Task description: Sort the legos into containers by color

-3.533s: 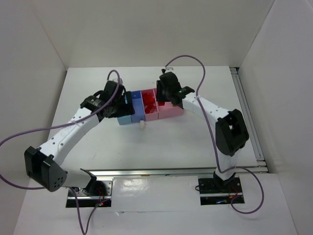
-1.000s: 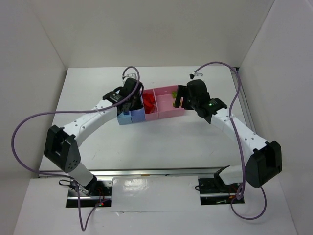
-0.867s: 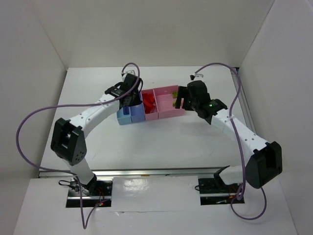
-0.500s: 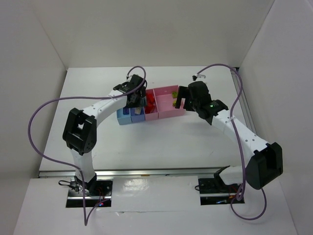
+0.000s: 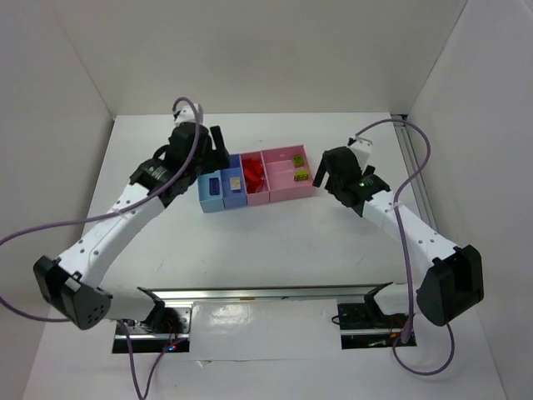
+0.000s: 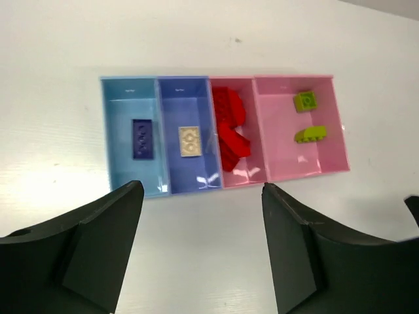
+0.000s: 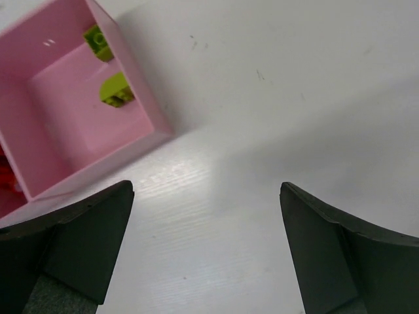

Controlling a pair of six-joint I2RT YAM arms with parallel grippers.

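Observation:
The containers (image 5: 283, 197) stand as one row of four joined bins (image 6: 108, 137). In the light blue bin lies a dark blue lego (image 6: 141, 139); a whitish lego (image 6: 190, 141) rests in the darker blue bin. Red legos (image 6: 230, 127) are piled in the narrow pink bin. Two lime green legos (image 6: 305, 100) (image 6: 311, 134) sit in the wide pink bin (image 7: 78, 173). My left gripper (image 5: 218, 148) (image 6: 201, 190) hangs open and empty above the table beside the row's left end. My right gripper (image 5: 319, 173) (image 7: 206, 190) stands open and empty over bare table just right of the wide pink bin.
White walls close in the table at the back and both sides. A metal rail (image 5: 425, 200) runs along the right edge. Purple cables (image 5: 50, 225) loop off both arms. The arm bases (image 5: 158, 317) are bolted at the near edge.
My left gripper put the whitish lego in the darker blue bin and drew back to the left. My right gripper opened wider and backed off to the right of the wide pink bin.

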